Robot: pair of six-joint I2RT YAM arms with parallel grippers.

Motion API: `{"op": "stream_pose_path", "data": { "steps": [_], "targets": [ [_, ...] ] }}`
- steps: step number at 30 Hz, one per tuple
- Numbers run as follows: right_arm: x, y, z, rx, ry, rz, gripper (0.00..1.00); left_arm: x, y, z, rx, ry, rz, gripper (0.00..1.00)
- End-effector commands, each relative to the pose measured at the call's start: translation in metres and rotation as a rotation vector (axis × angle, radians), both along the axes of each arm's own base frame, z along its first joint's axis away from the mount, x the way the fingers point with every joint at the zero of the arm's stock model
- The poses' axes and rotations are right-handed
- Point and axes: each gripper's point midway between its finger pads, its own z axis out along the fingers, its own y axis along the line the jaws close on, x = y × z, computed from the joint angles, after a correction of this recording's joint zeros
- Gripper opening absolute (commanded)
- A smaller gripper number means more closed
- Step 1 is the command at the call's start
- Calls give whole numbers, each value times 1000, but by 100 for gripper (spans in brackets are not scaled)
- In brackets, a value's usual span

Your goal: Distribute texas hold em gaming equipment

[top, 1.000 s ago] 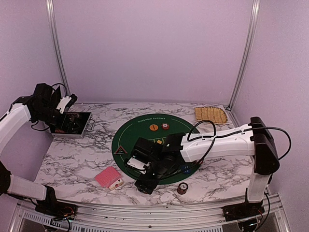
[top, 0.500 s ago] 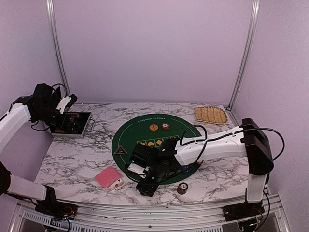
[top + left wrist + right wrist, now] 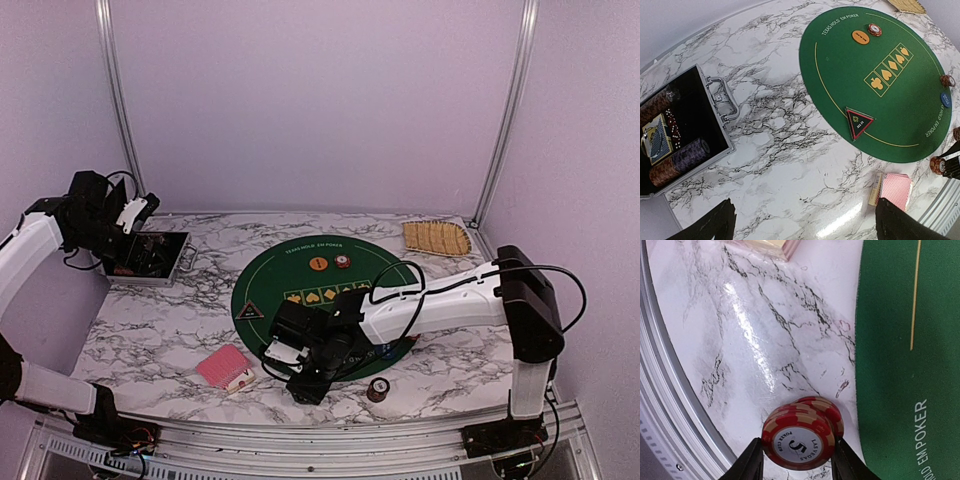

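Note:
My right gripper (image 3: 308,386) is low over the marble, just off the green mat's (image 3: 300,280) near edge. In the right wrist view it (image 3: 799,461) is closing on a red and cream poker chip stack (image 3: 802,436) that leans slightly. Red-backed cards (image 3: 224,366) lie to its left, and a dark chip stack (image 3: 378,389) to its right. An orange button (image 3: 318,264), a red chip stack (image 3: 342,262) and a dark triangular marker (image 3: 249,310) sit on the mat. My left gripper (image 3: 802,227) is open and empty, high above the marble; a blue button (image 3: 945,99) shows at the mat's edge.
An open metal case (image 3: 150,258) with chips and a card deck stands at the far left, under my left arm. A woven straw tray (image 3: 437,237) lies at the back right. The table's metal front rail (image 3: 670,430) is close to my right gripper.
My right arm has lowered slightly by the mat's near edge, onto the chip stack. The left arm has not moved.

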Motion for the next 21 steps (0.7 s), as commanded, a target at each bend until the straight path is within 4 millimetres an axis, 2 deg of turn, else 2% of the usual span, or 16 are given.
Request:
{"op": "stream_pose_path", "data": {
  "steps": [1, 5, 8, 13, 16, 21],
  "targets": [
    [-2, 7, 1, 18, 7, 16, 42, -3, 0, 12, -11, -13, 5, 99],
    [-4, 4, -4, 1, 14, 18, 42, -3, 1, 14, -8, -18, 5, 99],
    [-2, 0, -9, -19, 8, 17, 52, -2, 1, 15, -7, -22, 6, 99],
    [3, 0, -10, -33, -25, 12, 54, -2, 1, 14, -6, -21, 5, 99],
    [6, 3, -5, -18, -37, 8, 51, -2, 1, 15, -6, -23, 3, 99],
    [9, 7, 1, -1, -49, 3, 38, -2, 1, 15, -4, -23, 4, 99]
  ]
}}
